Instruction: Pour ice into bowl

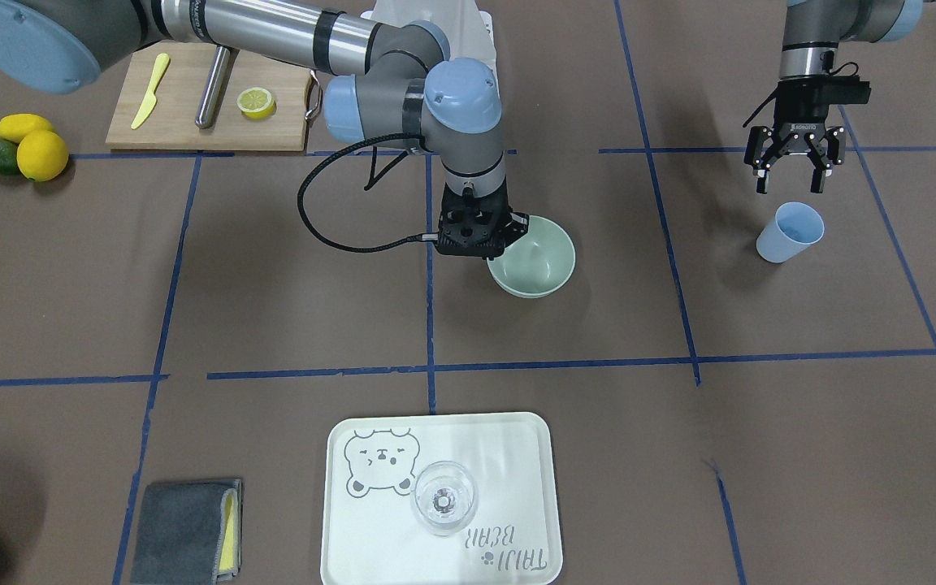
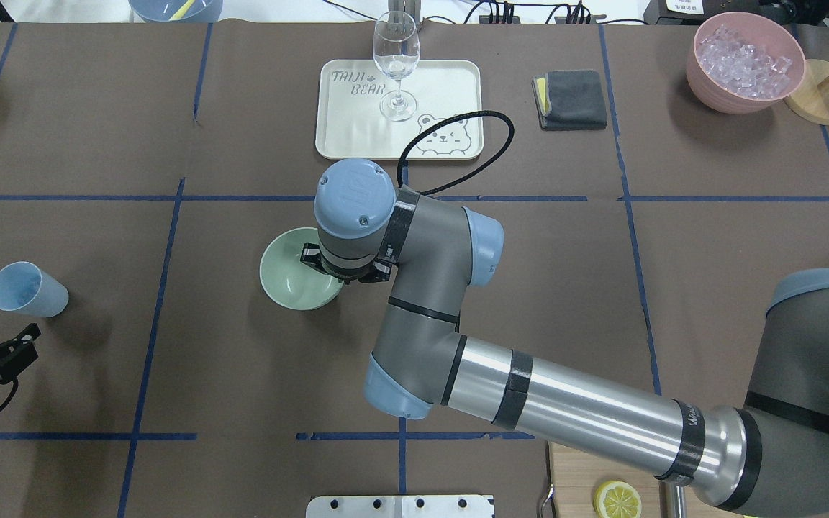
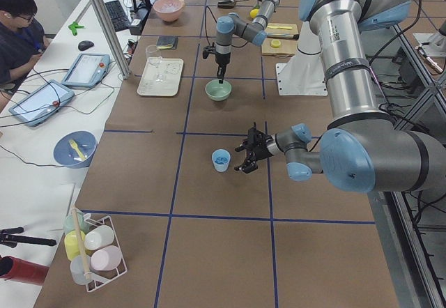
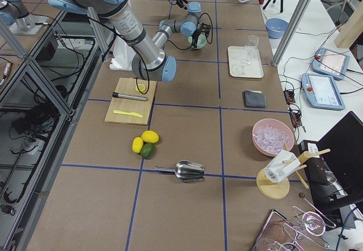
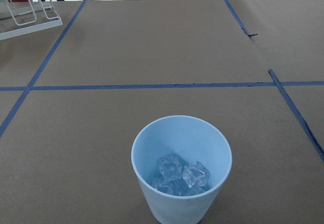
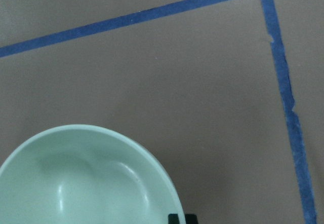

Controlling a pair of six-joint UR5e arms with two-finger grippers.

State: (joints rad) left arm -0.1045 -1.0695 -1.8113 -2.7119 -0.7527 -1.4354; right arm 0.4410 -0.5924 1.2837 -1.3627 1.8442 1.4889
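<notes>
- Ice (image 5: 179, 176): a few clear cubes at the bottom of your upright light blue cup (image 5: 182, 145).
- Left gripper (image 1: 790, 183): fingers spread, hanging just beside that cup.
- Right gripper (image 1: 484, 244): at the sage-green bowl's (image 1: 545, 264) rim; it grips the rim.

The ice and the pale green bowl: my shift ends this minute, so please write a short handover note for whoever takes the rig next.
Left gripper: open, hovering on the robot's side of the light blue plastic cup, not touching it.
Right gripper: down at the rim of the round pale sage-green bowl; it is clamped on the rim.
Ice: a few clear cubes in the bottom of the upright cup.
Done: nothing poured; the bowl is empty.
Left: probably grasp the cup, carry it to the bowl and tip the ice in.
</notes>
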